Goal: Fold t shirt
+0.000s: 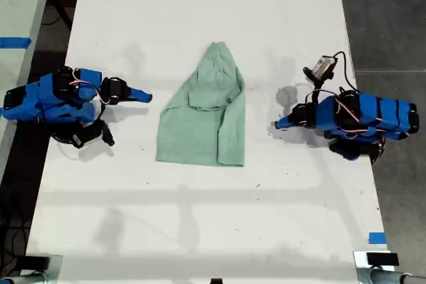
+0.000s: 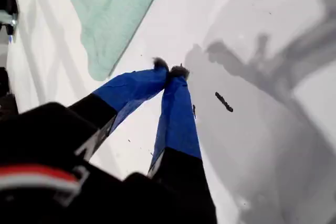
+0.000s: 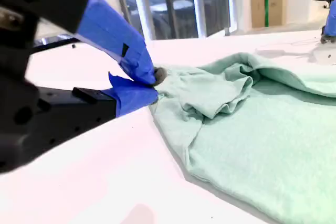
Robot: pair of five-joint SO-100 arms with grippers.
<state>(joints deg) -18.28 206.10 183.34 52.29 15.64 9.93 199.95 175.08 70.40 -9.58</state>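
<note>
Shirt first: the t shirt (image 1: 203,112) lies mid-table (image 1: 200,4), long axis running up the exterior view. My second gripper (image 3: 155,85), clenched empty, sits just beside its edge, probably nearer; my first gripper (image 2: 170,71), also clenched, stands apart.
</note>
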